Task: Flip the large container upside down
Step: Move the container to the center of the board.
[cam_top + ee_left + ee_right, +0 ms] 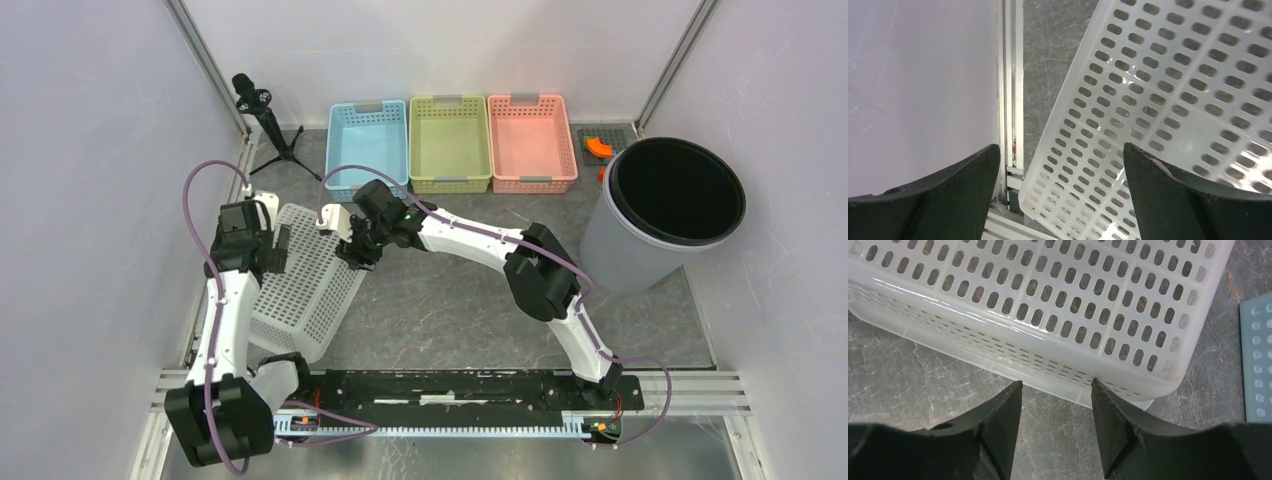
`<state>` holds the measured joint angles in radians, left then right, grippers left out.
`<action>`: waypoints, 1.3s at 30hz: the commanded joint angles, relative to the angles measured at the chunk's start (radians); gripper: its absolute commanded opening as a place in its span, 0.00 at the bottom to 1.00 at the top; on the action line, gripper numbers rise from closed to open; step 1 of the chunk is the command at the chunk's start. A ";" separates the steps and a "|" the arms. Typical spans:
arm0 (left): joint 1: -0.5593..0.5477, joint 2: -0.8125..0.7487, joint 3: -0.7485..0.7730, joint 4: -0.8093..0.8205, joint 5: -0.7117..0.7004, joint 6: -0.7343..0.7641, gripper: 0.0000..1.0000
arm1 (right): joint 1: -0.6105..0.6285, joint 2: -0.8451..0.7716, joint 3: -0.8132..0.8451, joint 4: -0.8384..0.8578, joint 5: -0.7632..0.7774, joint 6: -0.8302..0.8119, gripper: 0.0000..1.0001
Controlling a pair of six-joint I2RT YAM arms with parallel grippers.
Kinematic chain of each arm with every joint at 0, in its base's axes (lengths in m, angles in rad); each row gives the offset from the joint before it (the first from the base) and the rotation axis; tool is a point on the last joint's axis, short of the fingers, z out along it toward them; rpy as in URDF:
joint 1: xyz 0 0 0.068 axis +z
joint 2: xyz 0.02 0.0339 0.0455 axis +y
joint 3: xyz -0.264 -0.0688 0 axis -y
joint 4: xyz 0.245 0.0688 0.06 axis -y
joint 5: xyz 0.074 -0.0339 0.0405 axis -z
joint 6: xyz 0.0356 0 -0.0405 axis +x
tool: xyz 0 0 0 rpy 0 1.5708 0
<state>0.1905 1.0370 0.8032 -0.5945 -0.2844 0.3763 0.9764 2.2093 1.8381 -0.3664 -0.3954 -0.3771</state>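
The large container (300,290), a white slotted basket, lies on the left part of the table (450,310) with its slotted base facing up. It is skewed, its long sides running from far right to near left. In the right wrist view its side wall (1048,365) slopes down to a flared rim that meets the marbled grey tabletop.

The left gripper (283,245) hangs over the container's far left part with its fingers (1158,200) spread wide and nothing between them. The right gripper (355,250) is at the container's far right side. Its fingers (1003,415) stand apart and point at the side wall, with only bare tabletop in the gap.

Along the far edge stand a blue basket (368,145), a green basket (450,140) and a pink basket (531,140). A grey bin (620,250) with a black inside stands at far right, and a small black tripod (265,120) at far left
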 commanded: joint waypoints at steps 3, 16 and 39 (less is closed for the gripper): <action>0.005 -0.160 0.136 -0.030 0.227 0.067 1.00 | -0.011 -0.133 0.011 -0.065 -0.051 -0.083 0.68; -0.138 -0.159 0.194 -0.185 0.687 0.199 1.00 | -0.201 -0.863 -0.763 -0.097 -0.088 -0.337 0.93; -0.594 0.212 0.124 0.042 -0.122 0.034 1.00 | -0.415 -1.170 -1.140 -0.046 -0.180 -0.390 0.98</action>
<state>-0.3973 1.2160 0.9272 -0.6147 -0.2687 0.4732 0.5674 1.0401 0.7044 -0.4549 -0.5343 -0.7570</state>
